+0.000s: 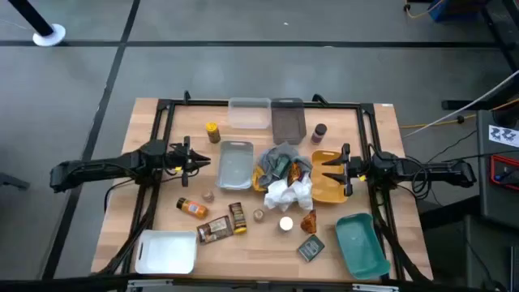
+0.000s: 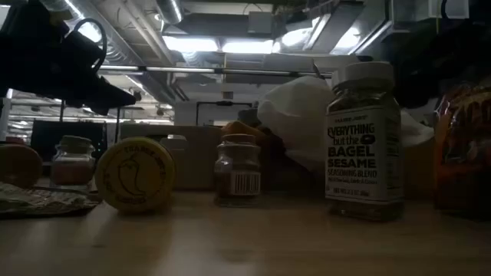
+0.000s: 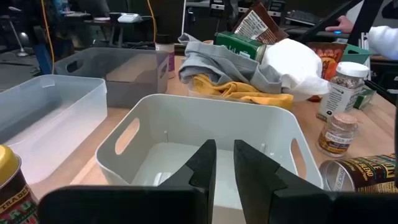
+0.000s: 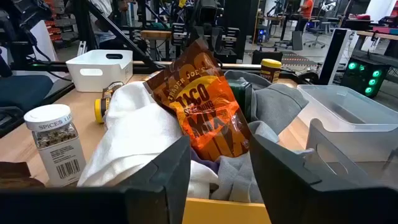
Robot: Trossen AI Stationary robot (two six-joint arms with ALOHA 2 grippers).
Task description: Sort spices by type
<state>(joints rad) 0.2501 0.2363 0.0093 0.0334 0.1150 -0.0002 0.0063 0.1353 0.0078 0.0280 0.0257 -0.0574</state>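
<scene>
Spices lie scattered over our wooden table [image 1: 162,174], none of them in a gripper. Our left gripper [image 1: 201,161] hangs just beside the pale grey tray [image 1: 235,162], and in its wrist view the 2 dark fingers [image 3: 202,168] stand close together with a narrow gap, holding nothing, right over that tray's near wall. Our right gripper [image 1: 334,169] hovers over the yellow tray [image 1: 328,186], its fingers [image 4: 168,174] partly open and empty, facing the heap of grey and white cloths [image 1: 285,182]. On that heap we see an orange taco-mix packet [image 4: 205,109] leaning upright against the cloth.

A yellow jar [image 1: 212,130] stands near the clear tray [image 1: 249,112] at the far side, and a dark jar [image 1: 319,132] stands just beside the dark grey tray [image 1: 288,122]. Nearer the front, an orange bottle [image 1: 193,208] lies on its side, with a brown packet and a yellow-lidded jar close to it. A white-lidded jar [image 1: 285,224] stands near a flat dark tin [image 1: 310,247]; what may be 2 tiny pots sit near the packet, though we cannot make them out well. The teal tray [image 1: 361,243] and white tray [image 1: 166,251] sit at the front corners.
</scene>
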